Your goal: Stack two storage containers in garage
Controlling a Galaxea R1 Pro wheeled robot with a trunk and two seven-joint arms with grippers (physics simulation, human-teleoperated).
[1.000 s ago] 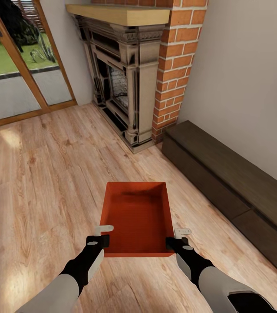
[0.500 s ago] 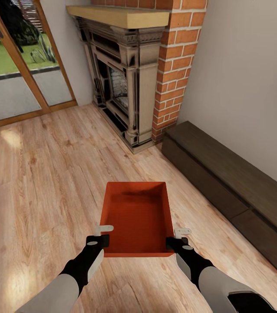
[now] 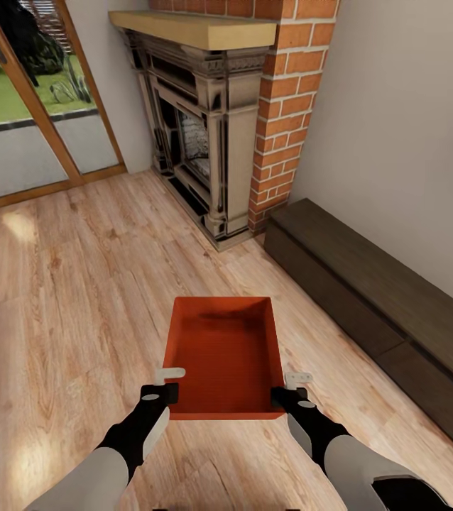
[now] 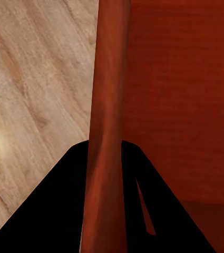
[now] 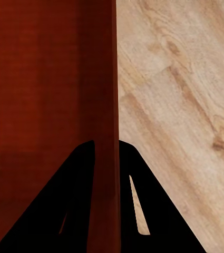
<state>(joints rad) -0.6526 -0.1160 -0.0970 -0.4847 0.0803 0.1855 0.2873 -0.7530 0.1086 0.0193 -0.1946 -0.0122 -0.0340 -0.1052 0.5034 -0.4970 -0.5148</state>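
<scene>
One orange-red storage container (image 3: pixel 225 355) hangs level in front of me above the light wood plank flooring of the living room (image 3: pixel 63 284). My left gripper (image 3: pixel 168 389) is shut on its left wall near the near corner, and my right gripper (image 3: pixel 283 392) is shut on its right wall. In the left wrist view the container wall (image 4: pixel 107 132) runs between the two dark fingers (image 4: pixel 64 211). The right wrist view shows the opposite wall (image 5: pixel 102 105) clamped between the fingers (image 5: pixel 143 211) in the same way. The bin is empty inside.
A brick fireplace (image 3: pixel 212 135) with a wooden mantel stands ahead. A long dark low bench (image 3: pixel 375 298) runs along the white wall at the right. Wood-framed glass doors (image 3: pixel 28 121) to a garden are at the far left. Open plank flooring lies left of me.
</scene>
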